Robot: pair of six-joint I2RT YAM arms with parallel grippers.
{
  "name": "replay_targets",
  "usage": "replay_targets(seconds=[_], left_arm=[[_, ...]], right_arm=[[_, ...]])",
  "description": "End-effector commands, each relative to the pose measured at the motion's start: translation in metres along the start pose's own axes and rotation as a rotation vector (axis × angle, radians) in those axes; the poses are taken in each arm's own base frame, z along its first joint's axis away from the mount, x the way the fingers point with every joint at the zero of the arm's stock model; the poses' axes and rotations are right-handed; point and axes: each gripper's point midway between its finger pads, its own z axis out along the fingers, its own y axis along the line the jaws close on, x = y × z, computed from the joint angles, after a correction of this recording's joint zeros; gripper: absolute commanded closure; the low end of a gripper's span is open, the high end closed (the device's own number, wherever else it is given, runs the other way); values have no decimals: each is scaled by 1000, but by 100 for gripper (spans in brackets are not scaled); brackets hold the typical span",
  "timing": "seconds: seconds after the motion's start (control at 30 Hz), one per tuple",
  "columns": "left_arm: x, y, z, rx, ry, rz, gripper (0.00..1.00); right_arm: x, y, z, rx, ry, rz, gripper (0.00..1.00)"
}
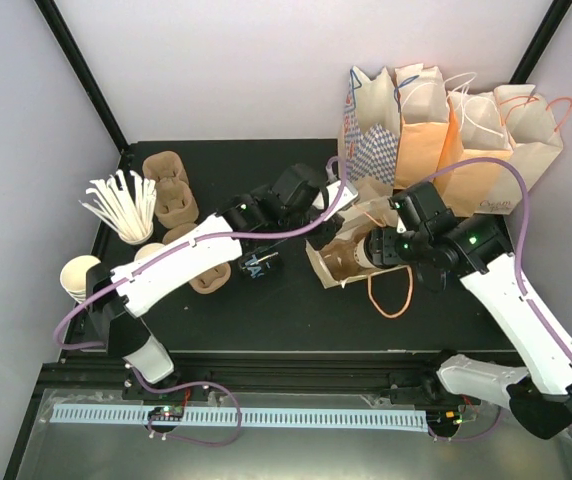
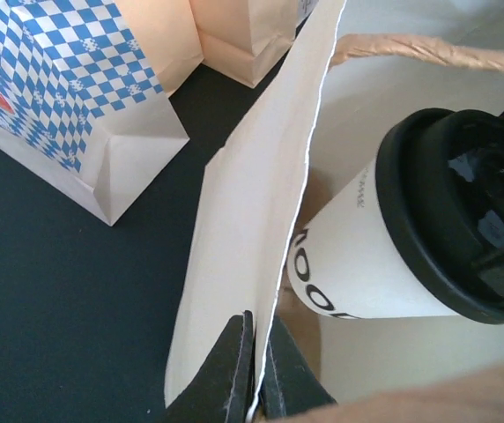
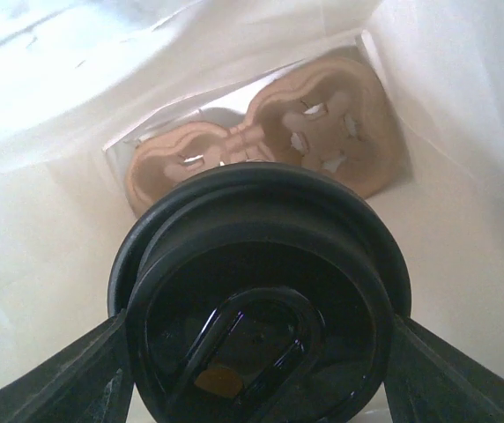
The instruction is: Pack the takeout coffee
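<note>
The takeout coffee (image 2: 358, 264) is a white paper cup with bold black lettering and a round black lid (image 3: 261, 291). My right gripper (image 3: 261, 352) is shut on it, a finger (image 3: 76, 379) pressing each side of the lid. The cup lies sideways in the mouth of a white paper bag (image 1: 338, 262) that stands upright mid-table. A brown cardboard cup carrier (image 3: 270, 145) sits at the bag's bottom. My left gripper (image 2: 256, 374) is shut on the thin edge of the bag's wall (image 2: 252, 203). In the top view my left gripper (image 1: 334, 205) is just behind the bag, and my right gripper (image 1: 391, 246) is at its right.
Several paper bags (image 1: 446, 130) stand at the back right, one of them blue-checked (image 2: 58, 88). Cardboard carriers (image 1: 171, 190), a cup of wooden stirrers (image 1: 126, 205) and cream cups (image 1: 81, 275) occupy the left. A black cup with pale lettering (image 1: 256, 265) lies near the middle.
</note>
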Motion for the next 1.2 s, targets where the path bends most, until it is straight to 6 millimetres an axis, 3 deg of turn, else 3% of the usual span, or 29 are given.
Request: replay_targets(seconds=[0.0,0.2,0.37,0.53,0.73,0.8,0.93,1.03,1.1,1.17], left_arm=[[-21,-5,-7,-57,-125,34,99],[-22,7,-11,-144,-115,-104,99],[-21,4,-6,-130,-127,-177,99],[-19,-18,8,-19,-100,-235,97],[-6,-51,15,153,-29,-281,90],[-7,-62,11,225,-17,-286,77],[-18,-83,-12,367,-31,-300,37],[-30,-95,-34,498,-55,-337,14],[-38,-93,-48,559,-65,-381,5],[-50,-84,-65,600,-104,-428,3]], right_arm=[[-6,11,13,-55,-58,89,72],[18,-7,39,8,-63,107,73],[38,-15,62,-29,-158,128,75],[39,-20,72,-84,-321,119,77],[49,-28,83,-53,-308,144,77],[47,-33,81,-33,-333,155,77],[41,-36,77,-31,-399,129,77],[43,-36,81,-25,-402,89,77],[44,-38,85,-17,-395,91,77],[45,-38,87,-17,-396,104,78]])
